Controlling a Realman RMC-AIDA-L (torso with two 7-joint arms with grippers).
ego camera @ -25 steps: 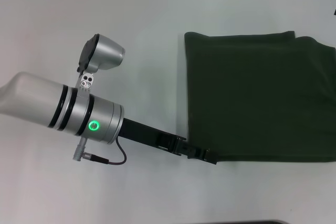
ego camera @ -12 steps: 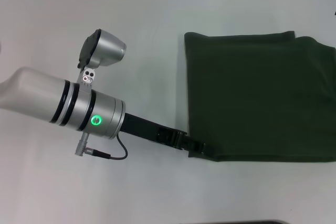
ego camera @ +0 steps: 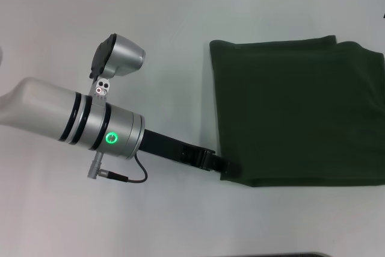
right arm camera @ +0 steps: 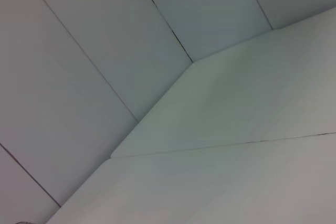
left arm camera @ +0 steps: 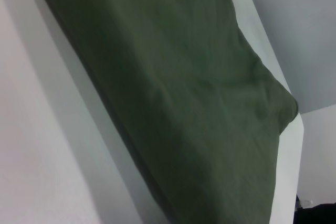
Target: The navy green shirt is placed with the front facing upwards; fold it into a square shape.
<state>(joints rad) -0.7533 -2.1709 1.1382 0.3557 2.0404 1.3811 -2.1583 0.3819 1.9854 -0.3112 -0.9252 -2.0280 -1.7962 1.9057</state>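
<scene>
The navy green shirt lies already folded into a thick dark slab toward three o'clock on the white tabletop, its right side running out of the head view, no lettering or collar showing. The left end effector sits at the slab's near-left corner, at about seven o'clock of the cloth, with its black tip pressed against or tucked under the edge; from here I cannot tell whether it is apart or clamped on the fabric, since the tip is dark against dark cloth. Over the last second the arm has swung slightly and that corner has shifted a little rightward with it, and the bottom edge now looks a touch more rounded there. That suggests to me the corner is being nudged or tidied, a finishing adjustment more than a fresh fold. The left wrist view shows only the cloth's smooth folded surface and edge. The right end effector is out of sight, its camera facing bare wall panels.
</scene>
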